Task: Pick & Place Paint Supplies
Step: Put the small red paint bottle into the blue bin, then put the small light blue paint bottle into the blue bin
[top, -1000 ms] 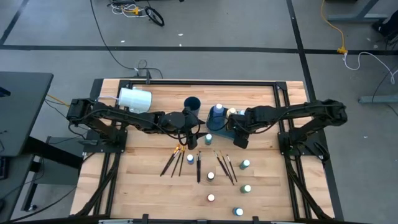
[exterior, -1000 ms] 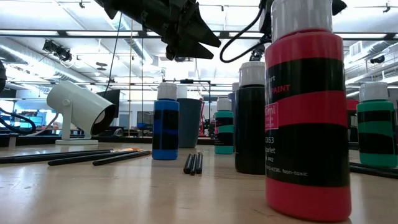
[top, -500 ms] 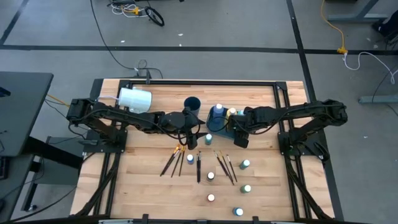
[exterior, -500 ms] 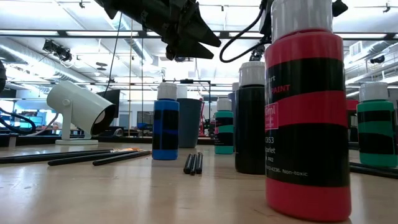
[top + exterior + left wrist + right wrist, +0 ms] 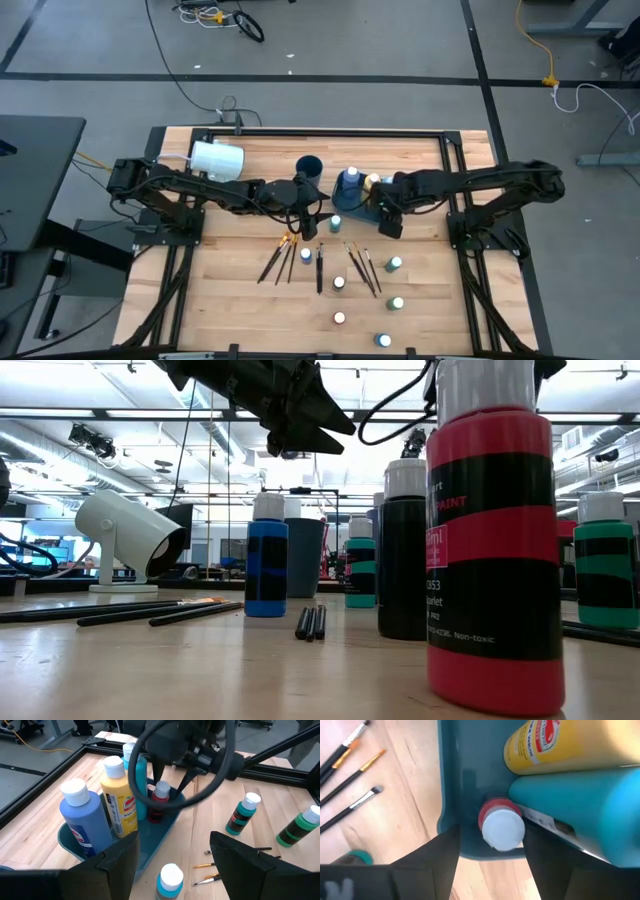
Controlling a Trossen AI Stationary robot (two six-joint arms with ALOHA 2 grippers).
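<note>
My right gripper is open and points down into the teal tray. Its fingers stand on either side of a small red bottle with a white cap, which stands upright on the tray floor. The left wrist view shows the same red bottle beside taller blue, yellow and teal bottles. My left gripper is open and hovers just left of the tray, above a small teal bottle. More small bottles and paintbrushes are spread over the near half of the table.
A white cylinder lies at the far left of the table and a dark cup stands behind the left gripper. In the low view a red bottle stands close to the camera, with a blue bottle farther off. Black rails frame the table.
My right arm has opened its gripper wider, and its cable has swung in the low view. The bottles, the brushes and the left arm have stayed where they were.
</note>
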